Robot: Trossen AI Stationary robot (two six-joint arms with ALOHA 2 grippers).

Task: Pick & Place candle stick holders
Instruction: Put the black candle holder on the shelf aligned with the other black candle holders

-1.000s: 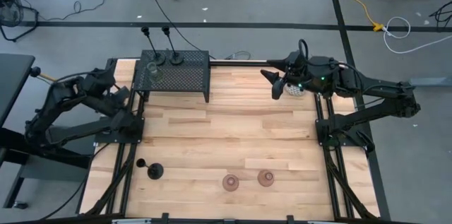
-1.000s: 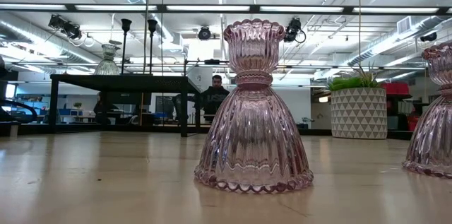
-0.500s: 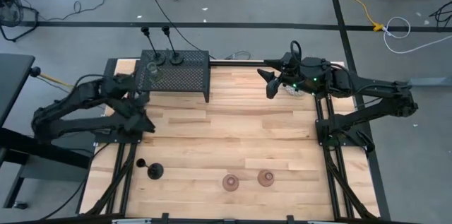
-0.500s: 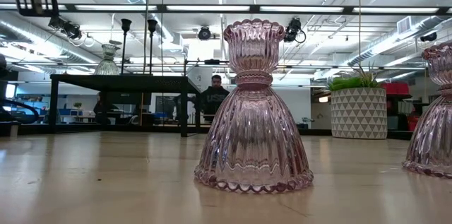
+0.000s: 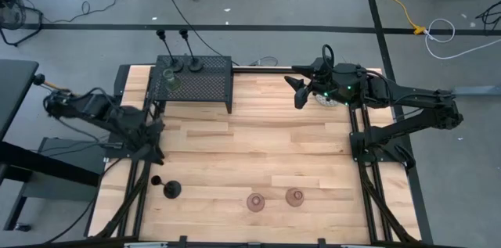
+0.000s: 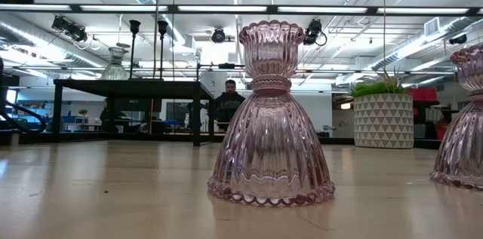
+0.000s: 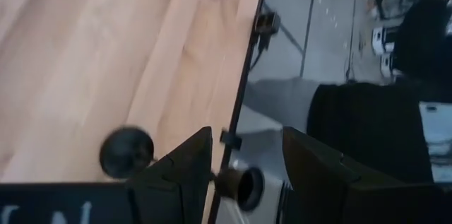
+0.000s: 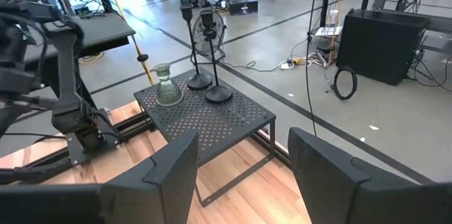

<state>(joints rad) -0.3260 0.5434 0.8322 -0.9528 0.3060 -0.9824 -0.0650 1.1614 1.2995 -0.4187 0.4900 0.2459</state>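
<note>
One black candle stick holder (image 5: 169, 189) lies tipped near the table's left front; its round base (image 7: 126, 152) shows in the left wrist view. Two pinkish glass holders (image 5: 255, 201) (image 5: 294, 196) stand on their wide feet near the front edge. On the black mesh box (image 5: 205, 84) stand two more black holders (image 8: 200, 79) (image 8: 217, 93) and a pale green glass one (image 8: 167, 90). My left gripper (image 5: 154, 149) hovers open at the left edge, above and on the far side of the lying holder. My right gripper (image 5: 298, 92) hangs open at the far right, with nothing between its fingers.
A green plant in a white patterned pot (image 6: 383, 114) stands at the far right, partly under my right arm. The black frame rails (image 5: 135, 193) run along both table sides. Bare wood (image 5: 258, 146) lies between the mesh box and the front holders.
My left arm has swung from beside the mesh box toward the table's near edge, sinking a little and turning; its gripper now points at the lying black holder. Its fingers have stayed open. No holder has moved.
</note>
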